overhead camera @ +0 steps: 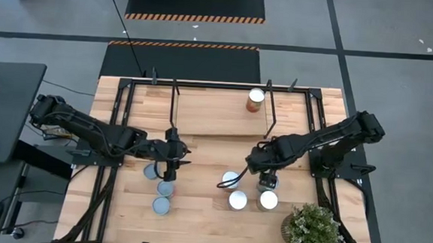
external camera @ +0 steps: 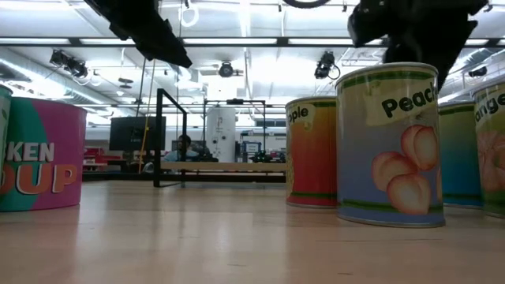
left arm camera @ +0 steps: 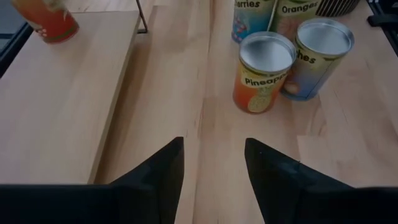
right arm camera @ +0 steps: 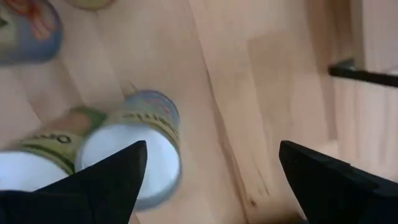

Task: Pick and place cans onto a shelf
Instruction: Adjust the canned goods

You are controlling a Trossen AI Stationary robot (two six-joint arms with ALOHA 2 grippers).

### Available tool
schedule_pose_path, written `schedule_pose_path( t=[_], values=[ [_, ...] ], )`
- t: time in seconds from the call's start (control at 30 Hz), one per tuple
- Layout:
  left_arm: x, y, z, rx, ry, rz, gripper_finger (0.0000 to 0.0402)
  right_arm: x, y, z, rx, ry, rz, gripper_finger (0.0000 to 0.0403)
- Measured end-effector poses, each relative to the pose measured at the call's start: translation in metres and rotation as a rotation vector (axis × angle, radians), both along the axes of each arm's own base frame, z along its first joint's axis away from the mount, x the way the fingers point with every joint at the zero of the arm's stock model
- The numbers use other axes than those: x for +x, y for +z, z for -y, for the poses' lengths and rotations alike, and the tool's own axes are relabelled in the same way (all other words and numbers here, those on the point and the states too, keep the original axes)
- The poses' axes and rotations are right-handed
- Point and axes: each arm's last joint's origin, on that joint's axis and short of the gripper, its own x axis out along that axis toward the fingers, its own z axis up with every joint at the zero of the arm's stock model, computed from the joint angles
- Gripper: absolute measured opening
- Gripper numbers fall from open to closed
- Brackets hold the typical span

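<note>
Here your right gripper (overhead camera: 266, 172), jaws spread and empty, hangs at 12 o'clock of crowded cans (overhead camera: 238, 200); descending risks toppling neighbours.

Tabletop (overhead camera: 196, 211): light butcher-block wood, bordered by black metal rails.
Potted plant (overhead camera: 311, 229): bushy green foliage, standing on the tabletop at its near right corner.
Dark desk (overhead camera: 7, 101): just beyond the tabletop's left edge.
Hazard-striped floor mats (overhead camera: 195, 5): black with orange-and-black edging, on the grey floor past the tabletop's far edge.
Person (external camera: 184, 147): seated well behind the tabletop, in the low view.
</note>
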Motion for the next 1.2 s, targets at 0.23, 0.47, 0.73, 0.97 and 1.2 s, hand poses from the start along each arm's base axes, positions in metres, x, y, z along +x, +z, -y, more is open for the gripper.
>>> schedule_pose_path(
  t=[0.23, 0.47, 0.73, 0.97, 1.2],
  values=[
    [0.0, 0.0, -0.001, 0.003, 0.006, 0.001, 0.0176, -0.026, 0.004, 0.001, -0.088, 0.018, -0.239, 0.0373],
    [0.0, 0.0, -0.001, 0.004, 0.008, 0.002, 0.0176, -0.033, -0.019, -0.002, -0.006, 0.073, -0.305, 0.0373],
    [0.0, 0.0, -0.001, 0.005, 0.008, 0.002, 0.0176, -0.026, -0.037, -0.006, 0.067, 0.057, -0.211, 0.0373],
    [0.0, 0.0, -0.001, 0.004, 0.008, 0.003, 0.0176, -0.013, -0.038, -0.009, 0.079, 0.064, -0.07, 0.0373],
    [0.0, 0.0, -0.001, 0.005, 0.008, 0.003, 0.0176, -0.002, -0.038, -0.011, 0.092, 0.127, 0.047, 0.0373]
  ],
)
